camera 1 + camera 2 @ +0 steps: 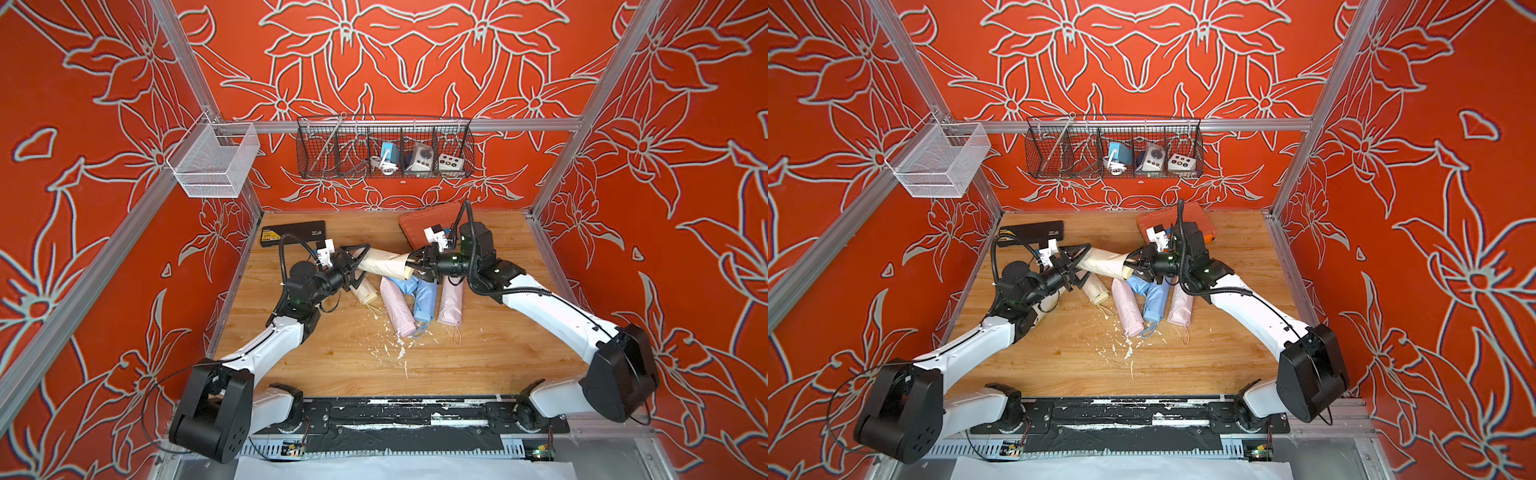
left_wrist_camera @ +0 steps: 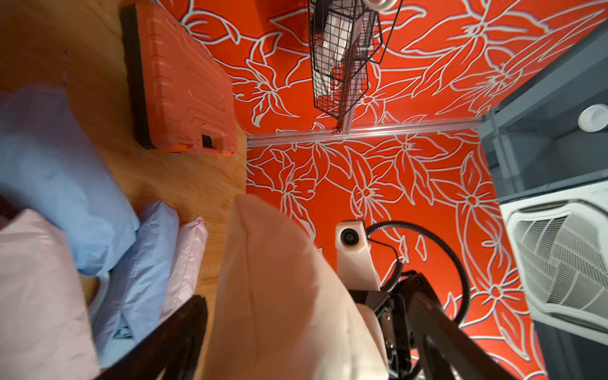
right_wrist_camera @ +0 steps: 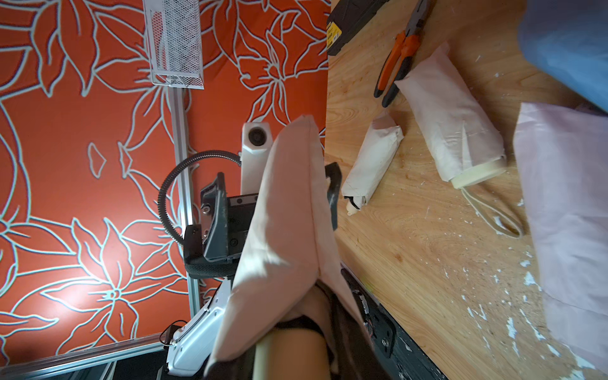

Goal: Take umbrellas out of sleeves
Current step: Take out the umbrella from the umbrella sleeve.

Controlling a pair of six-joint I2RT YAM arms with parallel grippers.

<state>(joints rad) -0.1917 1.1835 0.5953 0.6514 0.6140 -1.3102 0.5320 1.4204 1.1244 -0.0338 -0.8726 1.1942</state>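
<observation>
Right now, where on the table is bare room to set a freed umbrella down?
Free: the front strip of table between the umbrella row and the base rail, flecked only; also the back gap between black case and orange case. Crowded: the centre, where the cream sleeved umbrella crosses above that row's far ends.

Tabletop [image 1: 457,365]: near half bare save white flecks [image 1: 395,345], open from either side. Middle: row of umbrellas [image 1: 399,307] covers the surface; cream sleeved umbrella [image 1: 384,262] spans above it, left to right. Far left: black case [image 1: 293,232]. Far right: orange case [image 1: 415,218]. Far centre strip: free
</observation>
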